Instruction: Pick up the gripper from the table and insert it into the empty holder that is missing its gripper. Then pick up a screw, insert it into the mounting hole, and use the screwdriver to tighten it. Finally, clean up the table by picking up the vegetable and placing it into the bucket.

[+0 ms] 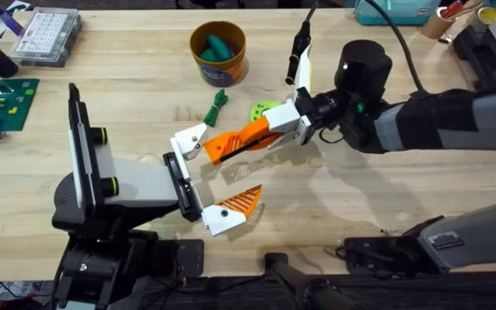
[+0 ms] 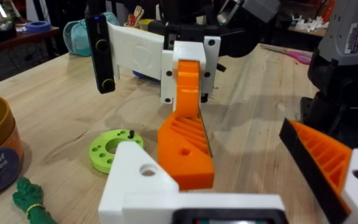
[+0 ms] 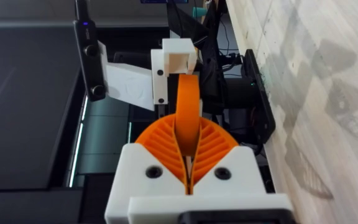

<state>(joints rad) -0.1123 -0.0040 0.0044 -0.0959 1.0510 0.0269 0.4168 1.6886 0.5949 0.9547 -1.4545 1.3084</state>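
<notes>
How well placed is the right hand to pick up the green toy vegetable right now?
Probably not yet. The right hand is shut on the orange finger, so it has no free grip, though the vegetable lies uncovered beside the bucket.

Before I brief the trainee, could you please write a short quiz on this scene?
1. True or false: the vegetable lies inside the bucket.
2. Which arm holds the loose orange gripper? A) left B) right
3. What colour is the band around the bucket?

Key: 1 false, it lies on the table beside the bucket. 2 B, the right gripper is shut on it. 3 blue.
</notes>
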